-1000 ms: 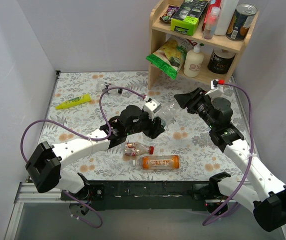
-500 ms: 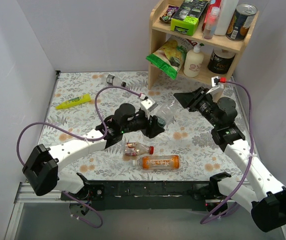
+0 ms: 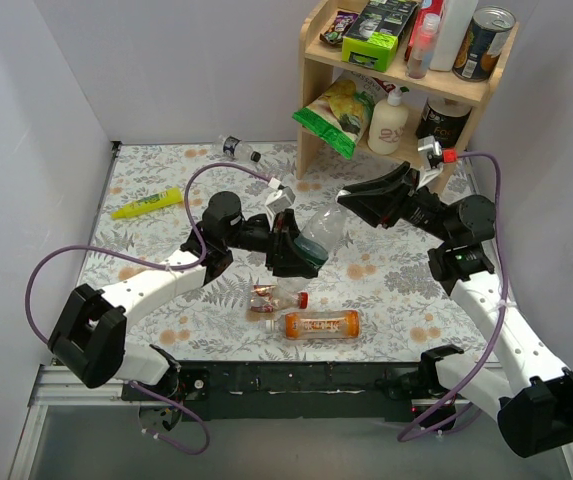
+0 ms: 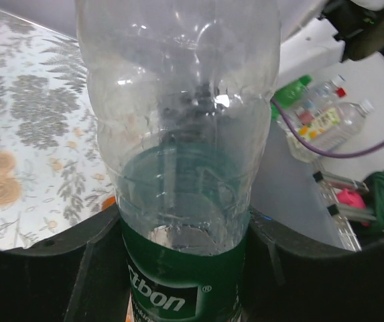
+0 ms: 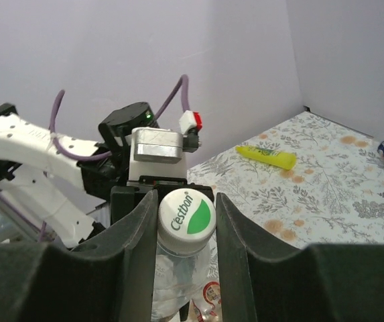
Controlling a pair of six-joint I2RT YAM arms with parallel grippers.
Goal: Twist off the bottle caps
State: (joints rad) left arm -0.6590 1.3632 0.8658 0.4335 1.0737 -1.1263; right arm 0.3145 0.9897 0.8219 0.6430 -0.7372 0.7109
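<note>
We're clamping the green-labelled clear plastic bottle [image 3: 324, 232] in our left claw [image 3: 294, 255]; right claw [image 5: 186, 198] is straddling its green-and-white screw cap [image 5: 186, 213], grip unclear. Nothing looks unscrewed yet.

Shelf [image 3: 396, 74] near held bottle [image 3: 321, 232], orange bottle [image 3: 321, 324], reddish bottle [image 3: 274, 297] beneath, yellow tube leftward
</note>
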